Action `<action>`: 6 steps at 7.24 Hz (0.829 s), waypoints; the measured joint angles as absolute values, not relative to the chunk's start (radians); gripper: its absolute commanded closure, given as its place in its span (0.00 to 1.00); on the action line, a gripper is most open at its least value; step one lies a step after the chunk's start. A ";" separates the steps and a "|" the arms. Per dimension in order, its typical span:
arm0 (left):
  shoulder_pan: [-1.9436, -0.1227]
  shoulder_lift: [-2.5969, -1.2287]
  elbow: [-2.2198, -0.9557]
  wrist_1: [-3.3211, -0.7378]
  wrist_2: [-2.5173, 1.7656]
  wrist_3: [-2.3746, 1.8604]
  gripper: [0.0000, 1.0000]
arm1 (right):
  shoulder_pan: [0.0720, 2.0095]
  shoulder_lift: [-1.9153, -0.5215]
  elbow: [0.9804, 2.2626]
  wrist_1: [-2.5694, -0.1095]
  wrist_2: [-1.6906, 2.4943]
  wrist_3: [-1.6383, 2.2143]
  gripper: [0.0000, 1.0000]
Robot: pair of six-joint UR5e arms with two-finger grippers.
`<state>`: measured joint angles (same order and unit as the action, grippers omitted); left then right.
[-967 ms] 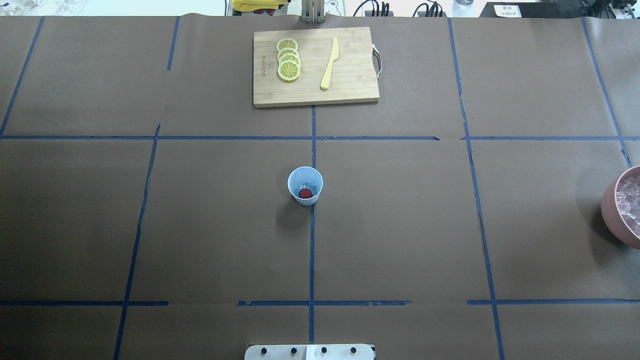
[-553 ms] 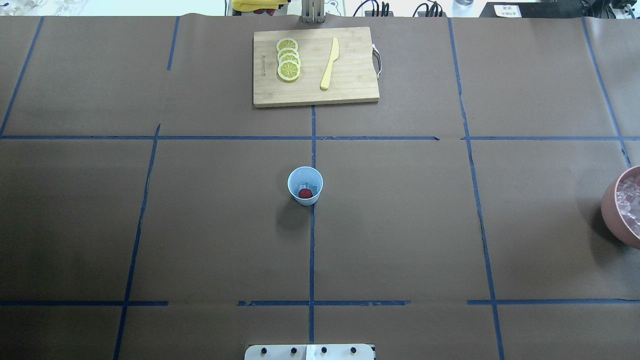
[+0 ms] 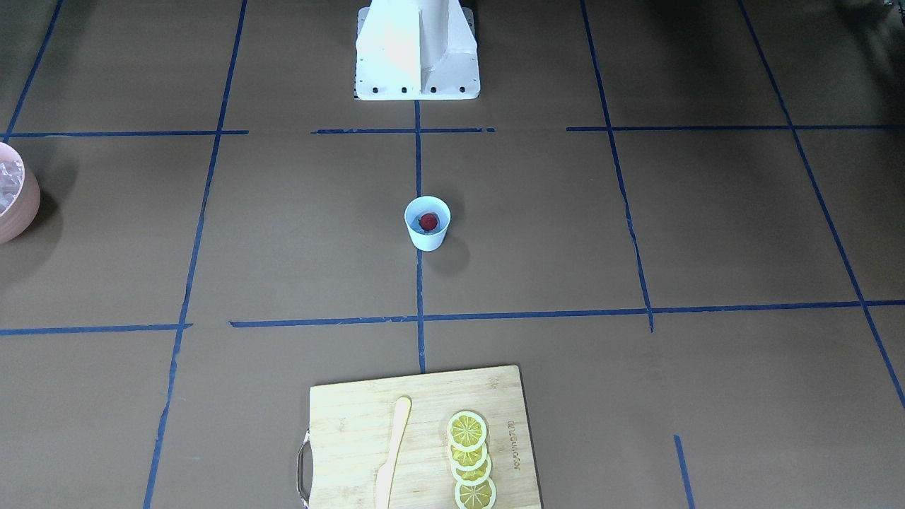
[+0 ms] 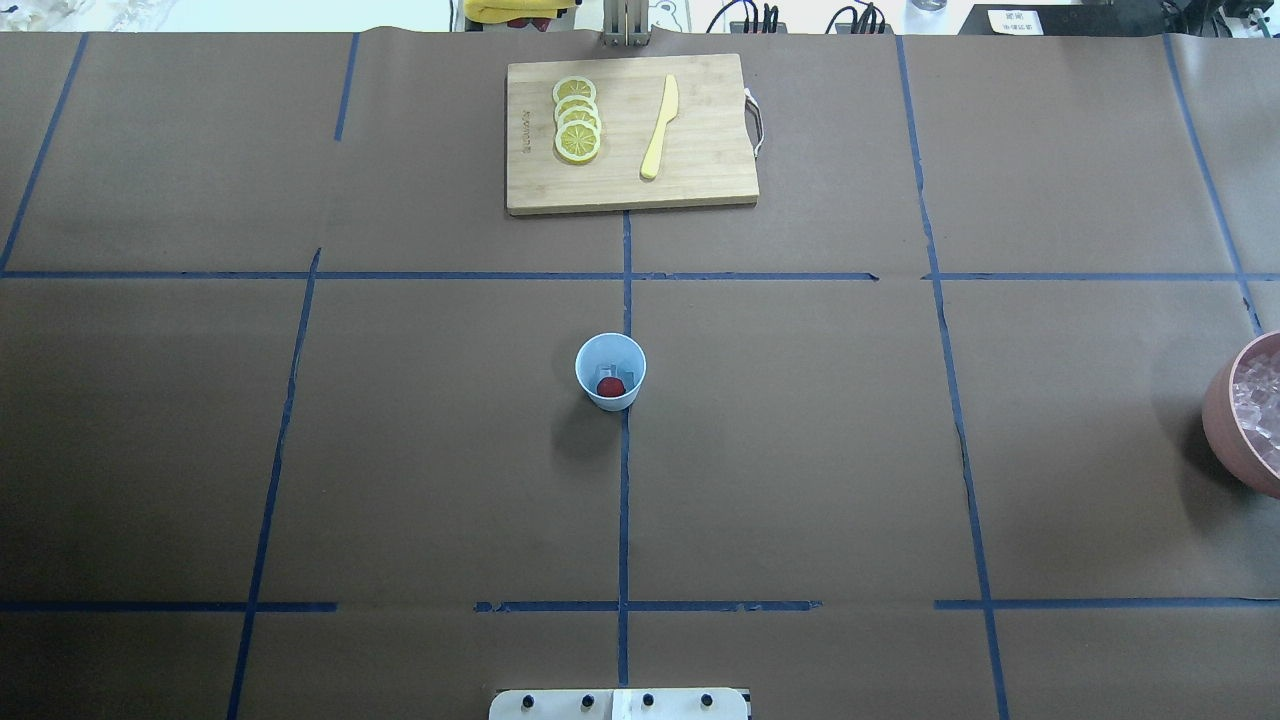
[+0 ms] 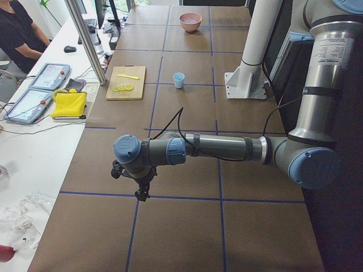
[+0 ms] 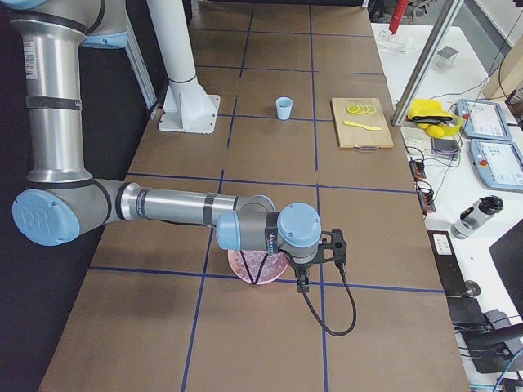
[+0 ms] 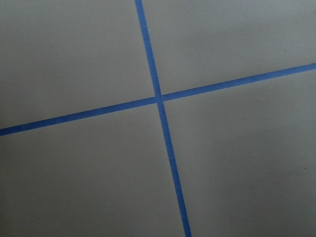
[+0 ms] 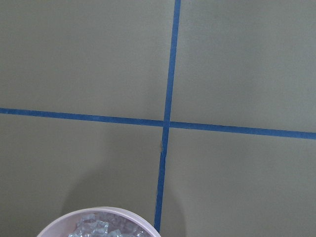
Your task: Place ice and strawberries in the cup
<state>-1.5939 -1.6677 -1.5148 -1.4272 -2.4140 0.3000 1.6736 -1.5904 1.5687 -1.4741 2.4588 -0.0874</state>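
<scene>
Standing upright in the middle of the table (image 4: 400,450), the cup (image 4: 610,372) rests on a blue tape line (image 4: 624,500), straight ahead of the robot base (image 4: 620,705) and well apart from it. Inside the cup lies one dark red strawberry (image 4: 610,386). Something pale shows beside the berry, but it is too faint to say if it is a cube.

The ice (image 4: 1262,395) that can be seen clearly fills a pink bowl (image 4: 1225,420) at the table's end on the robot's right, far from the cup and cut by the frame edge in the overhead view. On the far side of the table from the robot a wooden cutting board (image 4: 700,150) lies flat. On it are four lemon slices (image 4: 577,120) in an overlapping row and, beside them, a pale yellow knife (image 4: 660,127).

No arm enters the two central views. The right gripper (image 6: 301,286) hangs with its fingers pointing down just beside the bowl – its wrist camera shows only the bowl's rim, some ice and a tape crossing. The left gripper (image 5: 140,197) hangs over a tape crossing at the opposite end of the table, and its wrist camera shows only brown paper and tape. Both grippers show only in the side views, and their fingers are wide apart. A person (image 5: 17,28) sits at a white desk beyond the table.
</scene>
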 measured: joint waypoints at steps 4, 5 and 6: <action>-1.667 -1.662 -1.521 -1.475 -2.415 0.267 0.00 | 1.674 -1.589 1.572 -1.473 2.455 -0.088 0.01; -1.672 -1.653 -1.520 -1.516 -2.414 0.225 0.00 | 1.674 -1.588 1.572 -1.472 2.454 -0.089 0.01; -1.674 -1.643 -1.520 -1.555 -2.406 0.179 0.00 | 1.674 -1.588 1.572 -1.471 2.453 -0.089 0.01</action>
